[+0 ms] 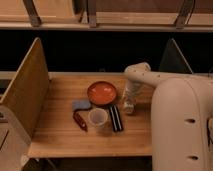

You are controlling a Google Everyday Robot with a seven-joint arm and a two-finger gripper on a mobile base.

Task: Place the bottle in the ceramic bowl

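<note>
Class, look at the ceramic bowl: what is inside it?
The ceramic bowl shows only its bare glossy orange inside. Nothing lies in it, and nothing covers any part of it. The bottle is outside, just right of the bowl, at the gripper.

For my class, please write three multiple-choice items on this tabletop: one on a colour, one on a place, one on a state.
1. The inside of the round, dark-rimmed ceramic bowl is:
A) green
B) glossy reddish-orange
C) white

2. The small whitish bottle with the yellowish-brown top is:
A) inside the bowl
B) on the wooden table, just right of the bowl, at the robot's gripper
C) on the floor

3. The translucent plastic cup is:
A) lying on its side
B) upside down
C) upright, mouth up

Answers:
1 B: the bowl's hollow shows reddish-orange.
2 B: the bottle stands on the wood beside the bowl, with the gripper right over it.
3 C: the cup's open rim faces upward.
</note>
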